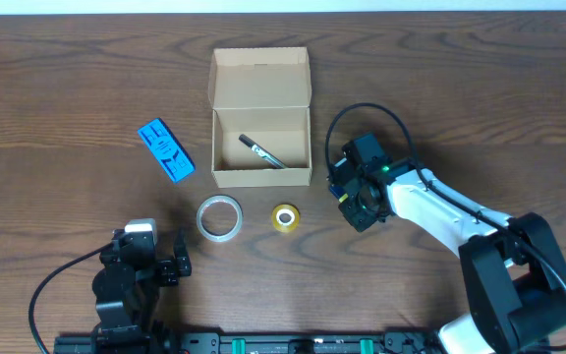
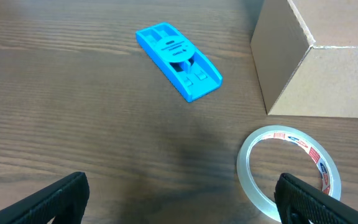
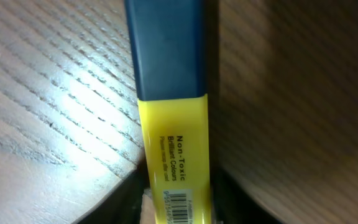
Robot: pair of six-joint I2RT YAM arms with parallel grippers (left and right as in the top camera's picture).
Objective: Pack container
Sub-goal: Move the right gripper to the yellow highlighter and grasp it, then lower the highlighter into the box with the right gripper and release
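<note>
The container [image 1: 261, 178] is a tan cardboard box with its flap lid open, standing at the table's middle back; its corner shows in the left wrist view [image 2: 328, 81]. A dark pen [image 1: 262, 151] lies inside it. My right gripper [image 1: 347, 194] is to the right of the box's front corner, low over the table. It is shut on a yellow highlighter [image 3: 173, 143] with a dark blue cap, seen close up between the jaws [image 3: 176, 208]. My left gripper [image 1: 151, 248] is open and empty near the front left [image 2: 182, 186].
A blue packet [image 1: 165, 149] [image 2: 178, 60] lies left of the box. A clear tape roll [image 1: 219, 217] [image 2: 288, 171] and a small yellow tape roll [image 1: 284, 217] lie in front of the box. A black cable loops behind the right arm.
</note>
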